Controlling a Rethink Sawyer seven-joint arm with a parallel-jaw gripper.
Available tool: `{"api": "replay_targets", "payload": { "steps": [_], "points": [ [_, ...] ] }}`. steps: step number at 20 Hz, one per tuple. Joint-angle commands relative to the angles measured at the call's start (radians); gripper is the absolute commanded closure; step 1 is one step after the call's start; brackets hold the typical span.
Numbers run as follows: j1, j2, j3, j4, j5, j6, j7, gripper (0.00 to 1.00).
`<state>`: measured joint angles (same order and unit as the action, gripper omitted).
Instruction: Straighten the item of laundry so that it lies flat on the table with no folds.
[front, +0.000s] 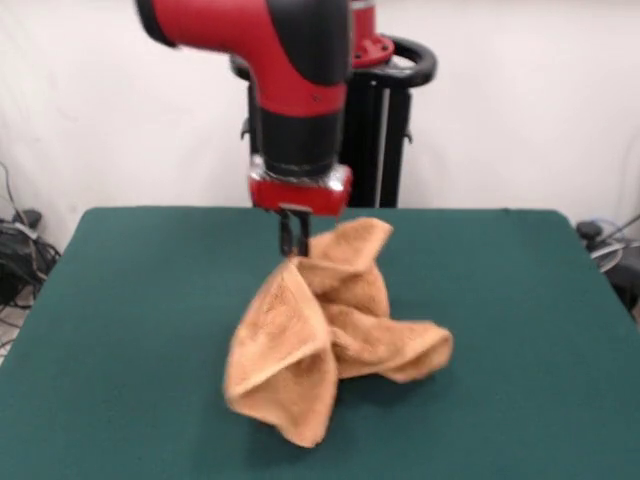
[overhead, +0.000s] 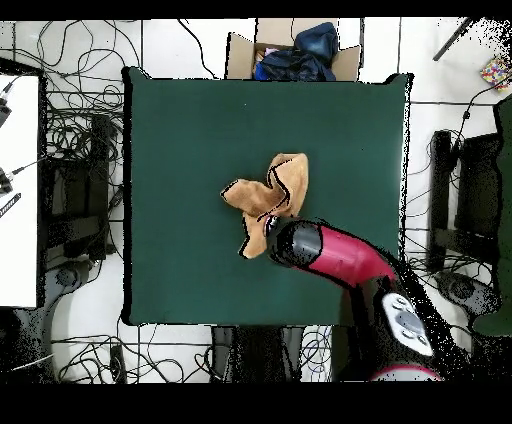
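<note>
Orange-tan terry cloth is gathered at the jaws (front: 293, 243), which look closed on a raised peak of the towel (front: 330, 330); we judge it a pinch, since the cloth rises to the tips in the front view. From that peak the towel falls in three crumpled lobes, near the middle of the dark green worktop (front: 120, 330), its lower folds resting on the felt. We count one towel, one red and black arm (overhead: 335, 255), one set of jaws and one worktop. We judge the task barely begun: nothing lies flat yet, several folds overlap, and the whole cloth has to be spread out. Beyond the worktop's far edge in the overhead view sits one open cardboard box (overhead: 290, 50) holding dark fabric.
</note>
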<state>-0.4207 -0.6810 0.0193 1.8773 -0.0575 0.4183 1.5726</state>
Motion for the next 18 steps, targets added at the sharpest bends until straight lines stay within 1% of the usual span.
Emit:
{"api": "replay_targets", "payload": {
  "steps": [1, 5, 8, 13, 16, 18],
  "points": [
    [-0.094, -0.156, 0.062, -0.085, -0.132, 0.212, -0.224, 1.00],
    [-0.191, -0.185, 0.127, -0.108, -0.200, 0.278, -0.301, 1.00],
    [-0.251, -0.202, 0.174, -0.124, -0.232, 0.325, -0.341, 1.00],
    [-0.312, -0.241, 0.226, -0.131, -0.259, 0.395, -0.373, 1.00],
    [-0.306, -0.276, 0.217, -0.102, -0.256, 0.388, -0.328, 1.00],
    [-0.280, -0.285, 0.207, -0.036, -0.242, 0.336, -0.252, 1.00]
  ]
}}
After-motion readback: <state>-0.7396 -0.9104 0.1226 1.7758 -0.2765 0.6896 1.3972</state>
